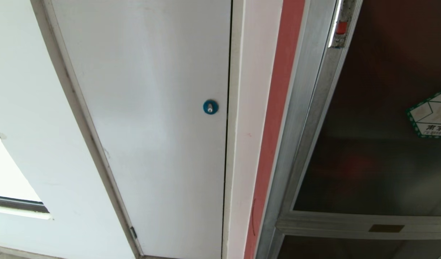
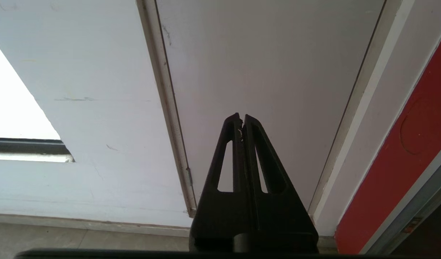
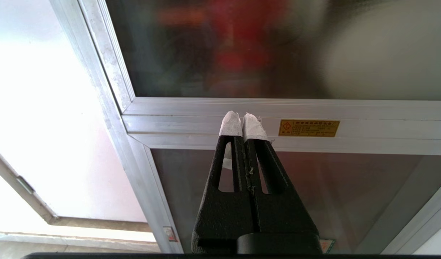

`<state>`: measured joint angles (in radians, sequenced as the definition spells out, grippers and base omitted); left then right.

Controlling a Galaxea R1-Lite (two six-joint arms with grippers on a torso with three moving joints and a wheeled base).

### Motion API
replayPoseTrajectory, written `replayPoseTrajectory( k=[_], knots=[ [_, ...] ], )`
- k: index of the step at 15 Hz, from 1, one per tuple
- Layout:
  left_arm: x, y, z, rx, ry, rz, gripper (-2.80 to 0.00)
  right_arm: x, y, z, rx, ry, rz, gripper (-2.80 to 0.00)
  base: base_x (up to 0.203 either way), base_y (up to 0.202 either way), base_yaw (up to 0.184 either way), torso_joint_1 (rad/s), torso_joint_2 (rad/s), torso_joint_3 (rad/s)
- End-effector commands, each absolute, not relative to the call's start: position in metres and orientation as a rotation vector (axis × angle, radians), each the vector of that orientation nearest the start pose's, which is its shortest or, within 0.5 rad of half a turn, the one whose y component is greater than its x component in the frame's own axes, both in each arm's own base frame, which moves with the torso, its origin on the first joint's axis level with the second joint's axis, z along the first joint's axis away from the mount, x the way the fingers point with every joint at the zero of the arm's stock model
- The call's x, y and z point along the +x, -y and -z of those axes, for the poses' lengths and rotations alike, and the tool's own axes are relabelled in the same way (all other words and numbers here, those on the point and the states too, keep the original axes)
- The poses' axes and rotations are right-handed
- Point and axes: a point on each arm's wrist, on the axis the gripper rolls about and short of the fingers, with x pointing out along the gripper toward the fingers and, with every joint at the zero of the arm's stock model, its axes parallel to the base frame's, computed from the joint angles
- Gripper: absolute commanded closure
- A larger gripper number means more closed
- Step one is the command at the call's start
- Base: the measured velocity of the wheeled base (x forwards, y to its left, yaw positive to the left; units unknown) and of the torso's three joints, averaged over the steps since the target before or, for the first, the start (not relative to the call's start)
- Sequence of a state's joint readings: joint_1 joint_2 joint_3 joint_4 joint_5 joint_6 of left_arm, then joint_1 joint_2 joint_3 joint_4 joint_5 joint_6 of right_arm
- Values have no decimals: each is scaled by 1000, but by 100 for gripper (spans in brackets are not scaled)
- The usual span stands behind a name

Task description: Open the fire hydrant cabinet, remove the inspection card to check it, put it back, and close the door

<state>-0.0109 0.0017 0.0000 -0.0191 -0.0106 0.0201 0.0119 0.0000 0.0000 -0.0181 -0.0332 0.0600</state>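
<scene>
The fire hydrant cabinet (image 1: 306,118) stands at the right of the head view, silver-framed with dark glass. Its door (image 1: 378,158) is closed, with a green-bordered white sticker (image 1: 431,115) and a small red latch (image 1: 341,27) near the top of the frame. In the right wrist view, my right gripper (image 3: 243,120) is shut, its white-taped tips pointing at the silver crossbar (image 3: 368,109) between the door (image 3: 242,54) and the lower glass panel. My left gripper (image 2: 241,119) is shut and empty, facing a plain white door. The inspection card is hidden. Neither gripper shows in the head view.
A plain white door (image 1: 148,118) with a round blue lock (image 1: 210,107) is left of the cabinet, with a red strip (image 1: 278,118) between them. A yellow label (image 3: 308,128) sits on the crossbar. Floor (image 2: 80,241) shows below the white door.
</scene>
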Motion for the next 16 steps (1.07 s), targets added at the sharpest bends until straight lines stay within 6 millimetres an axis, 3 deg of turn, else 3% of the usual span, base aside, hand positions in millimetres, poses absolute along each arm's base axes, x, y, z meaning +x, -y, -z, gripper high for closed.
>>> replayPoseTrajectory(
  k=[1, 16],
  knots=[
    [-22, 0, -74, 20, 5, 21, 0, -22, 1, -77, 60, 14, 21, 0, 0, 0, 0, 0, 0, 0],
    [-22, 0, -74, 20, 5, 21, 0, -23, 1, -76, 55, 8, 18, 0, 0, 0, 0, 0, 0, 0]
  ],
)
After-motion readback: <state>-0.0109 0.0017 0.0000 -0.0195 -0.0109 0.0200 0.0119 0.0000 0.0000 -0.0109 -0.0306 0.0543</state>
